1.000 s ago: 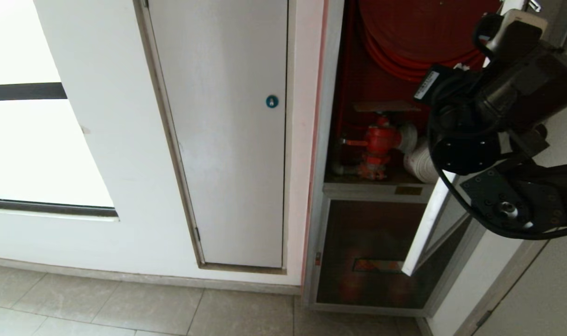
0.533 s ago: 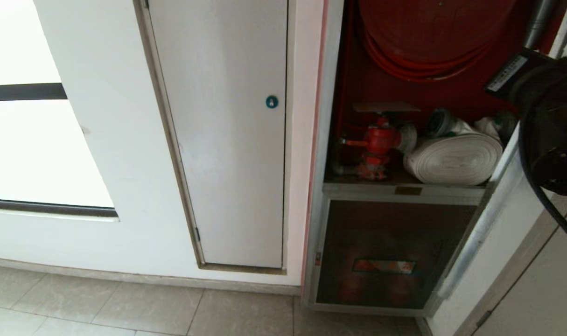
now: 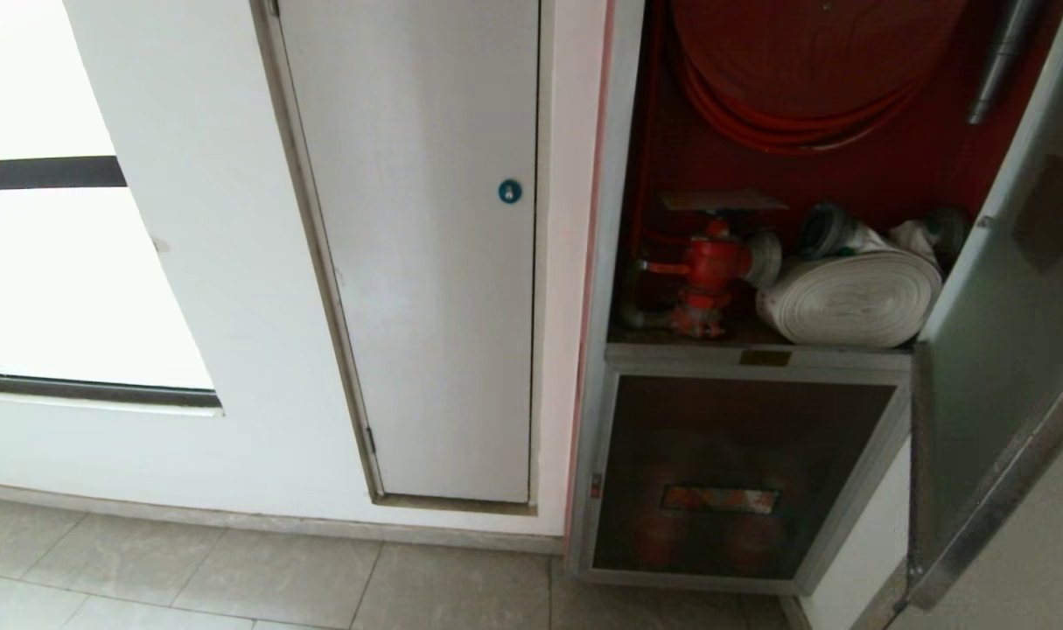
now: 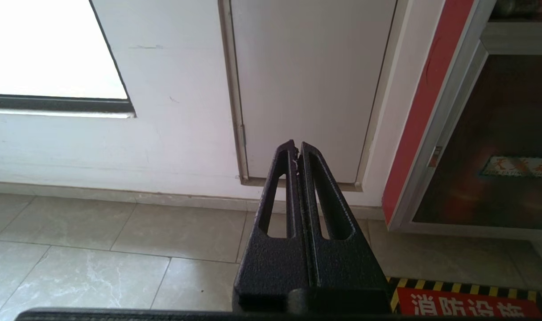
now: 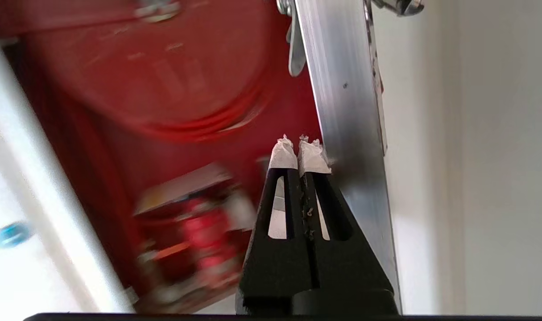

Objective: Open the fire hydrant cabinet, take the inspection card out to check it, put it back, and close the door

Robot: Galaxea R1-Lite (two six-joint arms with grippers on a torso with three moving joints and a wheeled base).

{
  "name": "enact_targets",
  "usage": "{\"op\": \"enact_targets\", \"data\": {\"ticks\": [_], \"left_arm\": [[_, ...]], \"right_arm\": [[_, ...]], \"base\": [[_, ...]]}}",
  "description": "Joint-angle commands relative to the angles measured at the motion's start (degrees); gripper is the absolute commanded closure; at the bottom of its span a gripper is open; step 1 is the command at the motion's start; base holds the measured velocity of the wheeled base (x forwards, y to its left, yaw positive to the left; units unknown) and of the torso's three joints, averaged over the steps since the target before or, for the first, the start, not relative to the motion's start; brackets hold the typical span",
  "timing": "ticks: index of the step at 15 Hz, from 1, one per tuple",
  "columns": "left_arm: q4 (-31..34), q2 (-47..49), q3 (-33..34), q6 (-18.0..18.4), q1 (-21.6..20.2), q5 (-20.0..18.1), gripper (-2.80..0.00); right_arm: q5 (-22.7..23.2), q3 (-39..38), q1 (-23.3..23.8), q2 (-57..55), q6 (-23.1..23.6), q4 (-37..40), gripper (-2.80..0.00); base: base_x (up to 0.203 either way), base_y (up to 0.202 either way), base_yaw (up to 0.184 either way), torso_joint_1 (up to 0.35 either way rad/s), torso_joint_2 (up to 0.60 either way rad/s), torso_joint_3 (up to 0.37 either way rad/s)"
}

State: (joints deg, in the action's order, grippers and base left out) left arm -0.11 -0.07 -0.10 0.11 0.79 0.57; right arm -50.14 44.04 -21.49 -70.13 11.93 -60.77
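My right gripper (image 5: 299,149), fingers clenched on nothing, sits against the door (image 5: 349,133) frame at frame centre; I reckon it could swing back.

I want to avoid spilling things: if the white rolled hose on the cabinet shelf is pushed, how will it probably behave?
The white rolled hose lies on its curved side, so it could roll. Its coil looks thick and dense, so likely heavy. The layers seem only wound, so they may loosen when pushed.
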Motion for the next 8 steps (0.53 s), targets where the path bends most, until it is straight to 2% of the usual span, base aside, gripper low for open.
{"op": "enact_targets", "data": {"ticks": [1,5,8], "left_arm": [[0.02,0.07,0.01,-0.02,0.0,0.04,0.0],[0.02,0.07,0.01,0.03,0.0,0.04,0.0],[0.02,0.07,0.01,-0.02,0.0,0.04,0.0]], "right_arm": [[-0.23,-0.64,2.57,3.74,0.06,0.77,0.0],[-0.35,-2.52,8.38,6.94,0.02,1.54,0.0],[-0.65,-2.85,14.79,9.42,-0.04,4.16,0.0]], "base": [[0.0,0.0,0.0,0.0,0.0,0.0],[0.0,0.0,0.0,0.0,0.0,0.0],[0.0,0.0,0.0,0.0,0.0,0.0]]}}
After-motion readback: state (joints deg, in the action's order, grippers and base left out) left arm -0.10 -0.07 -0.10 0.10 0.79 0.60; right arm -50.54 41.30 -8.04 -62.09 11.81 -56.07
